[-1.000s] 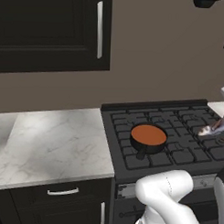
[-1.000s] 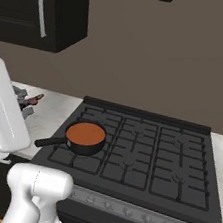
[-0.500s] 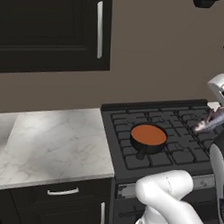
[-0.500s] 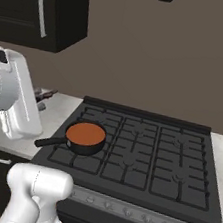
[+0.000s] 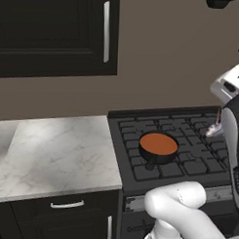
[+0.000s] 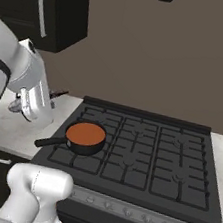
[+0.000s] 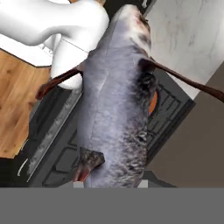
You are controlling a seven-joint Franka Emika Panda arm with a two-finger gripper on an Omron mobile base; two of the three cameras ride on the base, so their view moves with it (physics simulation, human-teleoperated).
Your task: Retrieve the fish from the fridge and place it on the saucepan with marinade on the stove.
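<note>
Rising since the earlier frame, the arm now carries the fish (image 7: 116, 100) higher at the right edge of the left base view, its head (image 5: 214, 128) showing above the stove (image 5: 188, 165). Pinched in the closed gripper, the grey fish hangs lengthwise down the middle of the hand view. Centre frame, the saucepan (image 5: 158, 149) of orange marinade (image 6: 86, 133) sits on the grates, well apart from the fish.

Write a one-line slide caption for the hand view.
Grey fish held in the shut gripper, hanging above the black stove, with a sliver of orange marinade peeking out behind it.
</note>
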